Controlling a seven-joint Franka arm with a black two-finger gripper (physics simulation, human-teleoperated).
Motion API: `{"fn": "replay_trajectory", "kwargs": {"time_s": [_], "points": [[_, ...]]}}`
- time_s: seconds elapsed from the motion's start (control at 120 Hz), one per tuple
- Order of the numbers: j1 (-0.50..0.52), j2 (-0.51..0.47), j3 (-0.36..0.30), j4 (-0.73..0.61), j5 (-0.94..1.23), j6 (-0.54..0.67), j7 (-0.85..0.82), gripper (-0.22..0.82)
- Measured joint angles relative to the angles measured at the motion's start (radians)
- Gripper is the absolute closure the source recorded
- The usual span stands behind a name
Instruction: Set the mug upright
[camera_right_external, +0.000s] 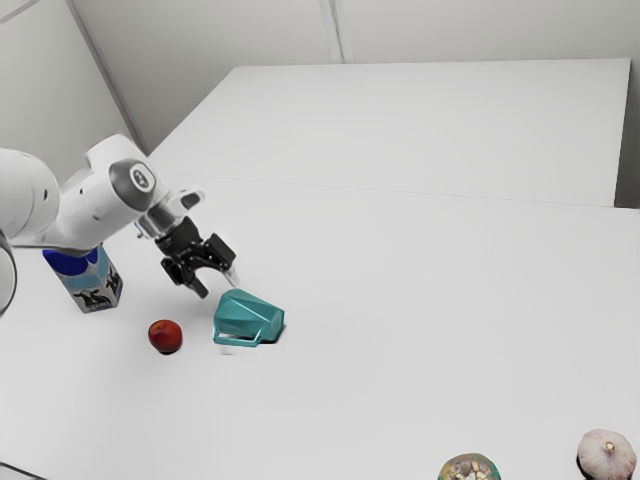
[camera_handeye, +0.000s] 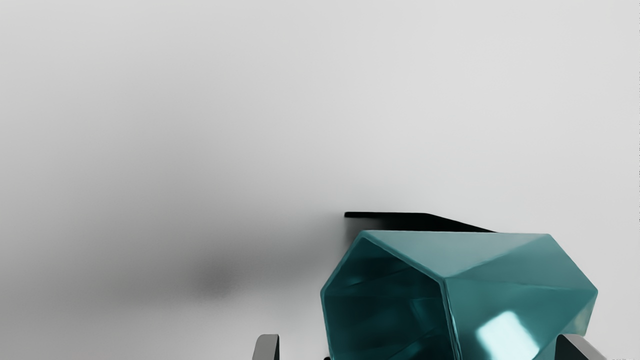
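On the white tabletop, exterior view's left of centre, I see a teal faceted mug lying sideways near the black gripper, fingers apart; the wrist view's bottom edge crops the mug.

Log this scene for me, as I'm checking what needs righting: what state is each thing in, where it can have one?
Mug: lying on its side.
Gripper: open, fingers wide apart.
Carton: standing upright; top hidden behind the arm, so open or sealed can't be told.
Red fruit: whole, as far as seen.
Garlic bulb: looks whole.
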Motion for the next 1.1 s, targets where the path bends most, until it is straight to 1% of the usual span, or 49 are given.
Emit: {"fn": "replay_trajectory", "kwargs": {"time_s": [0.508, 0.95, 1.025, 1.1], "points": [[-0.002, 0.024, 0.001, -0.064, -0.284, 0.016, 0.26, 0.0], [-0.003, 0.024, 0.001, -0.1, -0.366, -0.032, 0.385, 0.0], [-0.005, 0.024, 0.001, -0.104, -0.375, -0.035, 0.398, 0.02], [-0.006, 0.022, 0.001, -0.104, -0.38, -0.037, 0.409, 0.08]]}}
